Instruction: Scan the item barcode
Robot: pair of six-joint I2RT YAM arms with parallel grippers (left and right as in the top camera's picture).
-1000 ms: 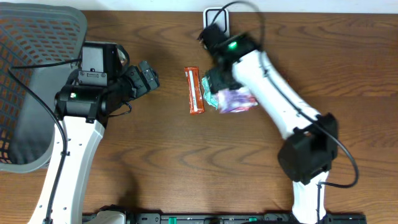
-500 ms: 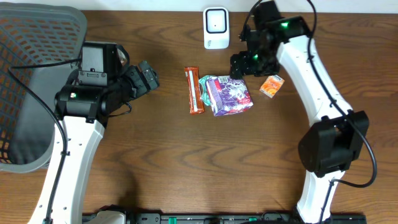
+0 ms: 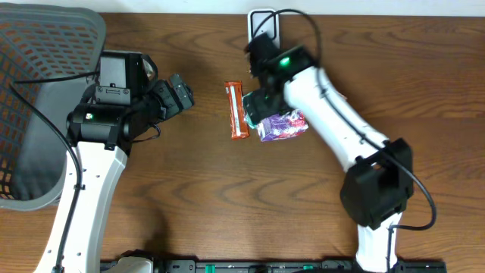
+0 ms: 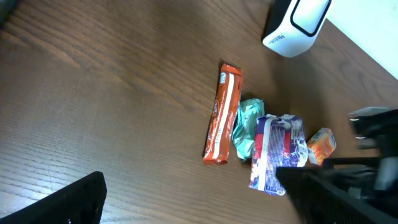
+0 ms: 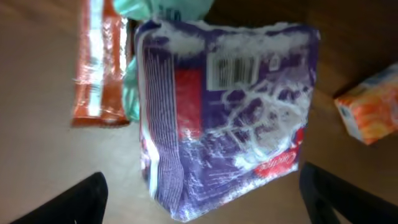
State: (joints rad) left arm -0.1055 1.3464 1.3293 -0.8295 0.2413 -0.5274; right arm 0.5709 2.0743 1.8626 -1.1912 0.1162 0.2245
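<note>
A purple packet [image 5: 230, 106] lies on the wooden table with its barcode [image 5: 233, 70] facing up; it also shows as the purple packet [image 3: 282, 123] in the overhead view. My right gripper [image 5: 202, 177] hangs over it, open, one finger on each side with a gap to the packet. The white scanner [image 3: 263, 23] stands at the table's back edge, partly behind the right arm, and shows as the scanner [image 4: 295, 25] in the left wrist view. My left gripper [image 3: 178, 95] is open and empty, left of the items.
An orange-red bar [image 3: 238, 111] lies left of the packet, with a teal pouch [image 5: 140, 37] tucked between them. A small orange box [image 5: 370, 112] sits to the packet's right. A grey mesh basket [image 3: 45, 98] fills the table's left end.
The right arm swung away to the right half a second ago and has come back over the purple packet, its jaws wider. The left arm has not moved.
</note>
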